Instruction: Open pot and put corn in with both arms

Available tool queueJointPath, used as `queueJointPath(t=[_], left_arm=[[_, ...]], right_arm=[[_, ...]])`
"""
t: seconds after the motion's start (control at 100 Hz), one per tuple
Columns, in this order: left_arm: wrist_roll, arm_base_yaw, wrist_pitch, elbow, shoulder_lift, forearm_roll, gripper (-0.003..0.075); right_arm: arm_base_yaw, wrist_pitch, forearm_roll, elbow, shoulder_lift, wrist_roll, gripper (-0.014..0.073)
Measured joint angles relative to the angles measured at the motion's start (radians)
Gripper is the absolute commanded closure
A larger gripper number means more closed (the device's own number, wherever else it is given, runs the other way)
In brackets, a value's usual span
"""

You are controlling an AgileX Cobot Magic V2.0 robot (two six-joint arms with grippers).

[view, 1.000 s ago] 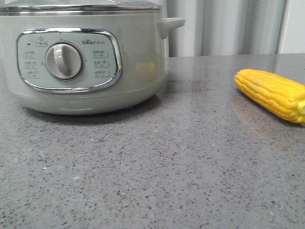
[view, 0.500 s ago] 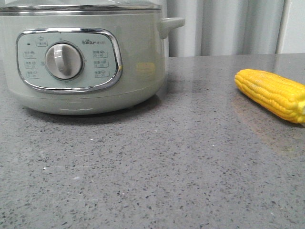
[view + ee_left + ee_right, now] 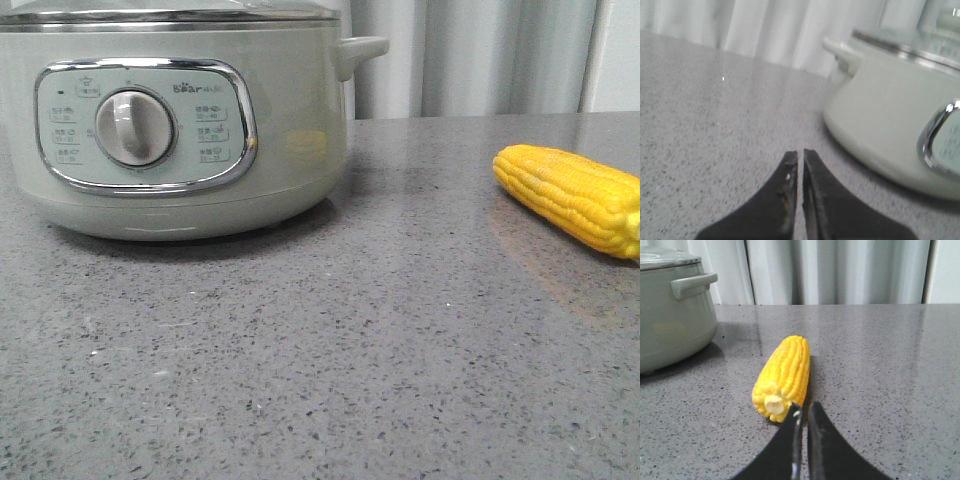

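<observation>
The pale grey-green pot (image 3: 180,120) stands at the back left of the grey counter, lid on, knob panel facing me. It also shows in the left wrist view (image 3: 890,110) and the right wrist view (image 3: 670,310). The yellow corn (image 3: 572,195) lies on the counter at the right, also in the right wrist view (image 3: 783,375). My left gripper (image 3: 800,152) is shut and empty, low over the counter beside the pot. My right gripper (image 3: 804,407) is shut and empty, its tips just short of the corn's cut end. Neither gripper shows in the front view.
A grey speckled counter (image 3: 350,350) runs across the view. Pale curtains (image 3: 470,55) hang behind it. The pot's small side handle (image 3: 358,48) sticks out toward the corn's side.
</observation>
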Motion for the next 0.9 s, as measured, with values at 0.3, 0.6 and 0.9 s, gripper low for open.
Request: queueJointPath(t=[0.3, 0.6, 0.9], left_arm=[[0.0, 0.0, -0.022, 0.0, 0.0, -0.037, 0.0739], [0.0, 0.0, -0.022, 0.0, 0.0, -0.04, 0.0739], [0.0, 0.0, -0.022, 0.0, 0.0, -0.04, 0.0739]], right_arm=[[0.0, -0.004, 0.035, 0.0, 0.0, 0.002, 0.0668], [0.0, -0.007, 0.039, 0.0, 0.0, 0.002, 0.0668], [0.0, -0.007, 0.047, 0.0, 0.0, 0.002, 0.0668]])
